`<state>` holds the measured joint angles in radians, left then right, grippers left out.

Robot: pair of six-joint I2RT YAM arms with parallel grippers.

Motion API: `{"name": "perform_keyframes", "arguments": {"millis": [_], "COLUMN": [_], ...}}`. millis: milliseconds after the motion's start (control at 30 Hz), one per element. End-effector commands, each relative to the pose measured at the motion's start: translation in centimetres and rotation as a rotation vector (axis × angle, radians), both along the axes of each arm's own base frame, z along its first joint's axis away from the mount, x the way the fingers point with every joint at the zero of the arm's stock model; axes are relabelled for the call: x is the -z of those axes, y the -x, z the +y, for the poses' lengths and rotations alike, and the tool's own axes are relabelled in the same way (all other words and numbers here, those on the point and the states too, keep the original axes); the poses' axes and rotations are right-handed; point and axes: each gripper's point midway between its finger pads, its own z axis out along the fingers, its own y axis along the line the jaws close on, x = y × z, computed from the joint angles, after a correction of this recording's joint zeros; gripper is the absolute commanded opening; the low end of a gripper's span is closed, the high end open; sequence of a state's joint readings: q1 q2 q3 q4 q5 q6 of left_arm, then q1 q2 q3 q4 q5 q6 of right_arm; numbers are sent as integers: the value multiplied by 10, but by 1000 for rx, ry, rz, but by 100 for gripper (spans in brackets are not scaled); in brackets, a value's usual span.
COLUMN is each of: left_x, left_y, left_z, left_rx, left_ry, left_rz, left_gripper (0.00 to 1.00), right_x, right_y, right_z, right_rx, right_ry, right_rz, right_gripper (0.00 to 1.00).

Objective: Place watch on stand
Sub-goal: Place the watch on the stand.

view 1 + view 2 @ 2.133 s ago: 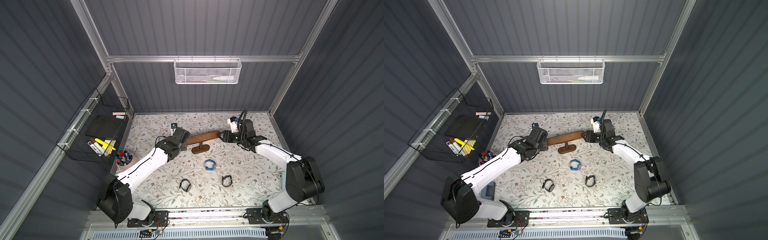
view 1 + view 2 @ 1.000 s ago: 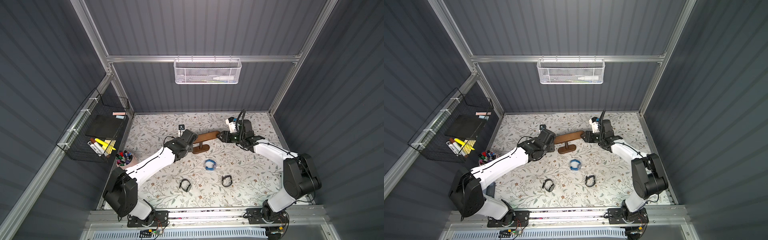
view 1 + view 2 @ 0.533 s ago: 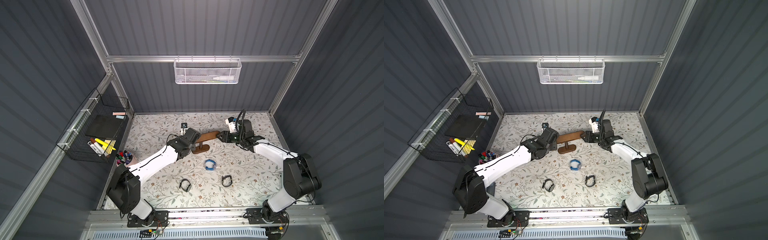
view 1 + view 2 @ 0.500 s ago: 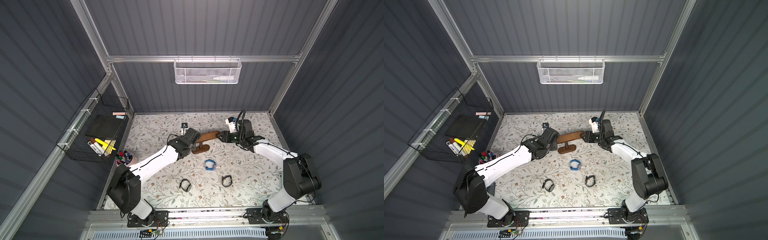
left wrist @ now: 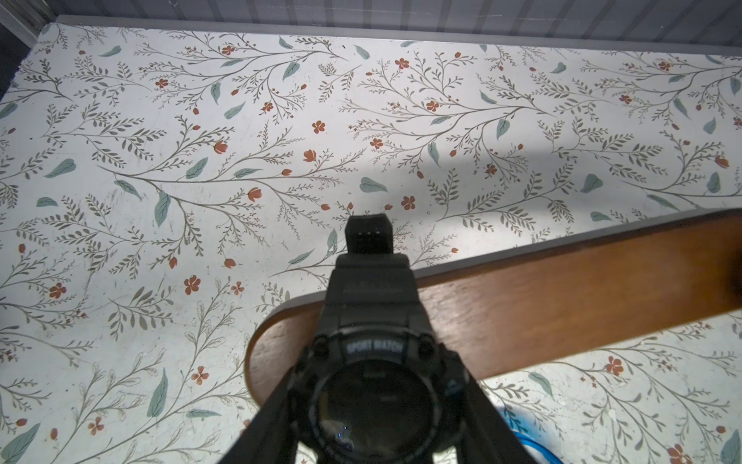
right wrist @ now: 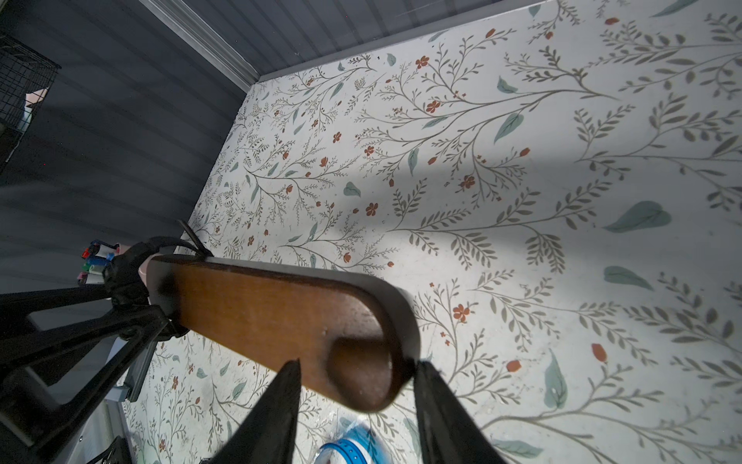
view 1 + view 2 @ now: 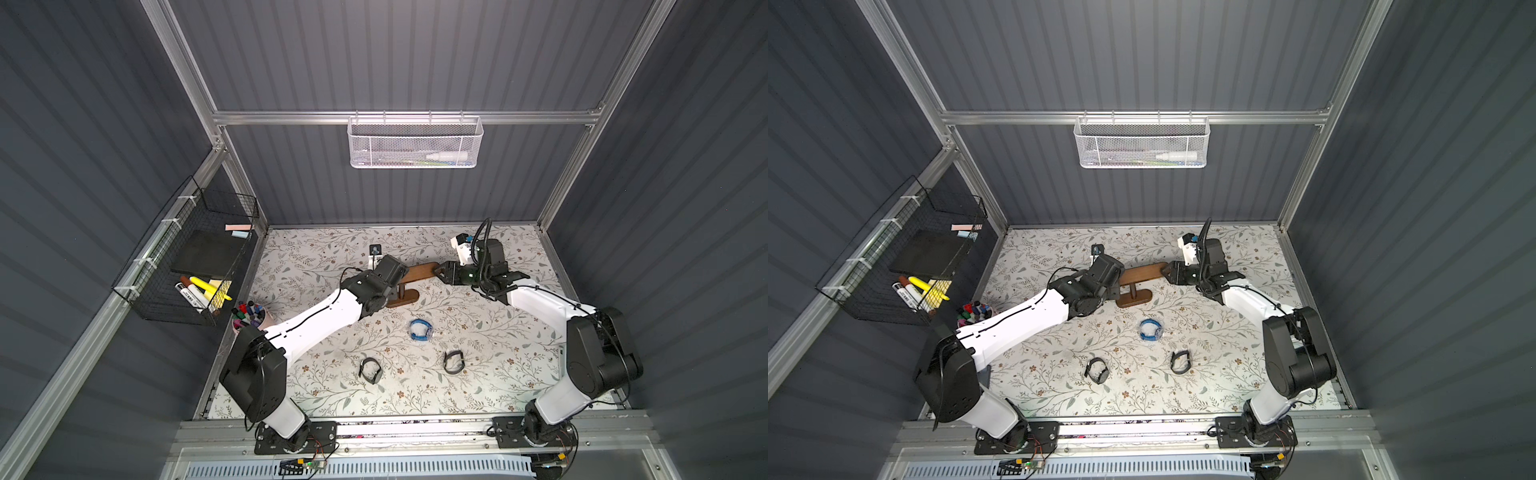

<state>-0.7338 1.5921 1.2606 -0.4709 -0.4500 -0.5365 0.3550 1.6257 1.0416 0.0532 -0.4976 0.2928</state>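
The stand (image 7: 420,272) is a dark brown wooden bar on a post with an oval base (image 7: 405,297), and it shows in both top views (image 7: 1142,273). My left gripper (image 5: 375,401) is shut on a black sport watch (image 5: 373,361) at the bar's left end (image 5: 522,297). The watch's strap reaches out over that rounded end. My right gripper (image 6: 355,363) is shut on the bar's right end (image 6: 281,313), one finger against each edge. From there the watch (image 6: 128,273) shows at the bar's far end.
A blue watch (image 7: 419,330) and two black watches (image 7: 371,370) (image 7: 453,360) lie on the floral mat in front of the stand. A cup of markers (image 7: 249,316) stands at the mat's left edge, below a wire basket (image 7: 195,270).
My left arm has carried the watch rightward, up to the bar's left end. The right gripper has stayed at the right end and narrowed slightly.
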Motion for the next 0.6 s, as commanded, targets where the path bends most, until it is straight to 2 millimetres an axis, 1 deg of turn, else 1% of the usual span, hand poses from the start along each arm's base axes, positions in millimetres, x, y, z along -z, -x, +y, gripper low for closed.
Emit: {"name": "perform_keyframes", "arguments": {"millis": [0, 300, 467, 567], "left_x": [-8, -4, -5, 2], "left_y": [-6, -8, -9, -9], "left_z": [-7, -21, -27, -29], "left_rx": [-14, 3, 11, 16], "left_ry": [7, 3, 6, -3], "left_rz": [-24, -19, -24, -11], "left_gripper": [30, 31, 31, 31], "right_x": [-3, -2, -1, -1], "right_y": [1, 2, 2, 3], "right_z": [1, 2, 3, 4], "right_rx": [-13, -18, -25, -27], "right_ry": [-18, -22, -25, -27], "right_rz": [-5, -1, 4, 5], "right_gripper": [47, 45, 42, 42]}}
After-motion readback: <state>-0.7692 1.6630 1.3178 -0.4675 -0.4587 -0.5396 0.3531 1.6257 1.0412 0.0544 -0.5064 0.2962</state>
